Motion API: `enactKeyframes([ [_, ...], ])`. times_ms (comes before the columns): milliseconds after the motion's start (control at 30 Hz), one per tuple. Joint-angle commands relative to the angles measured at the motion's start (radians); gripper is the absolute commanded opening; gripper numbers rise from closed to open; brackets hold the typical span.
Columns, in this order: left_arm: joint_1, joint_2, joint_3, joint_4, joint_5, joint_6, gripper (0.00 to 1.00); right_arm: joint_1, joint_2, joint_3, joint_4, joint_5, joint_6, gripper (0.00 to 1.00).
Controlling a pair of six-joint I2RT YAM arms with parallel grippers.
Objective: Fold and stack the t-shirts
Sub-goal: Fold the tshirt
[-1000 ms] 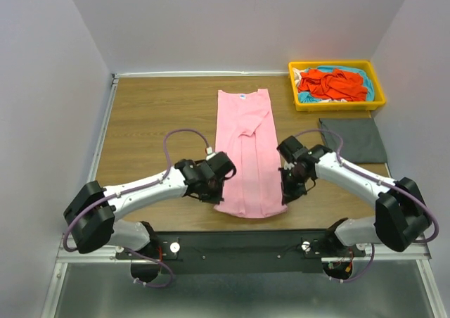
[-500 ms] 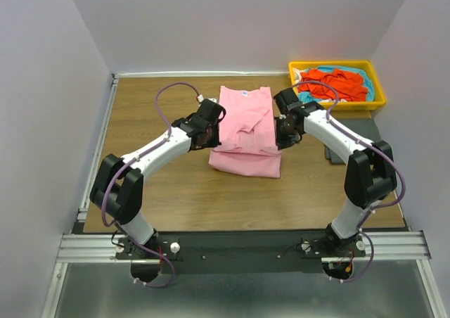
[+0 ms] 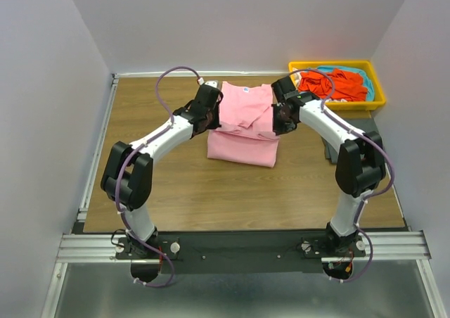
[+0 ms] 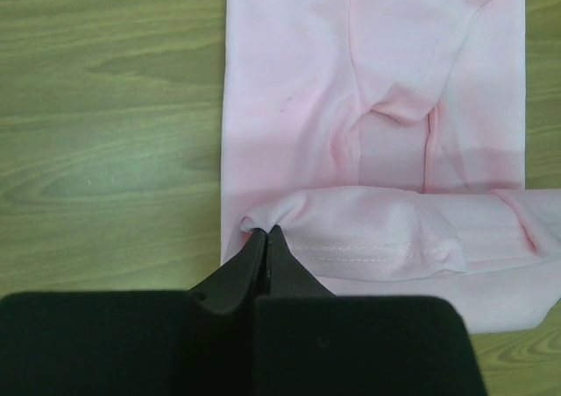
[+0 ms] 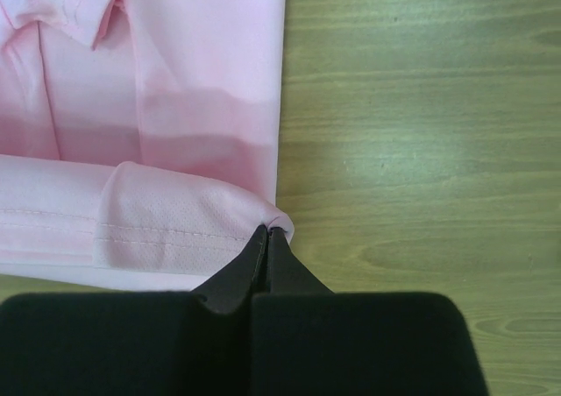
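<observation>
Seen from above, the pink t-shirt [image 3: 242, 131] lay folded over itself at mid-counter [image 3: 155, 184], with bare wood from 6 to 9 o'clock. The yellow tray [image 3: 339, 107] at 1 o'clock held the orange-red shirt [image 3: 330, 86] over the turquoise shirt [image 3: 355, 74]. The dark grey shirt [image 3: 329, 150] lay at 3 o'clock, partly under the right arm.

In the left wrist view, the left end effector [image 4: 266, 238] was clenched on the folded hem's corner.

In the right wrist view, the right end effector [image 5: 267, 236] pinched the opposite corner.
</observation>
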Motion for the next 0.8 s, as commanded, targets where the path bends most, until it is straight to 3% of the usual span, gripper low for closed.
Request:
enactKeyframes([
  [0, 0.022, 0.04, 0.025, 0.073, 0.006, 0.04, 0.0, -0.015, 0.035, 0.06, 0.041, 0.052, -0.015, 0.01],
  [767, 0.1, 0.299, 0.143, 0.268, 0.049, 0.073, 0.0, -0.048, 0.268, 0.116, 0.336, 0.122, -0.031, 0.01],
])
